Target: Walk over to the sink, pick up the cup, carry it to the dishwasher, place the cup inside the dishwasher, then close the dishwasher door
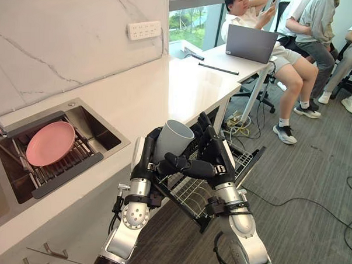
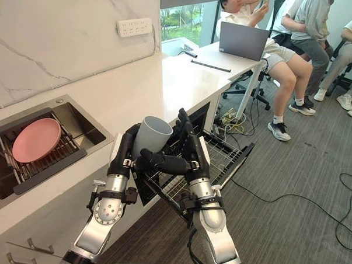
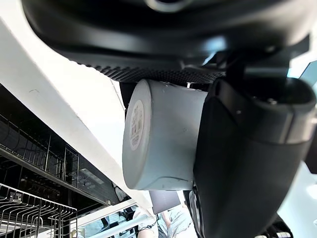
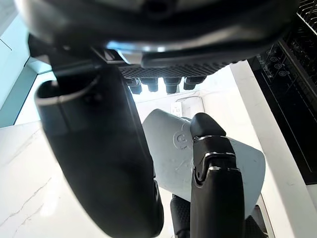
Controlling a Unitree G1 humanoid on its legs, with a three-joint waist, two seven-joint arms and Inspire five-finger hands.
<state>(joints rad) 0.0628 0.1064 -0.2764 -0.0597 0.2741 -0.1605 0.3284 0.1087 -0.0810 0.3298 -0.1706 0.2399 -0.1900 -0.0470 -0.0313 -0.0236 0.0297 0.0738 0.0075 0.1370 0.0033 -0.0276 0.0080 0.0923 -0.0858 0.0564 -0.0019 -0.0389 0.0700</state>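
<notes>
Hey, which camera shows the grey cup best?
The left eye view: the cup shows its open rim and wall, clasped between the left hand and right hand. The right eye view matches. The left wrist view shows base and side; the right wrist view, a patch of wall.

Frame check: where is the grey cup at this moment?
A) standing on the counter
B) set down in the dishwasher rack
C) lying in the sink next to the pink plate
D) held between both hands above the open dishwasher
D: the left hand and right hand both curl round the cup, which is lifted over the open dishwasher rack.
</notes>
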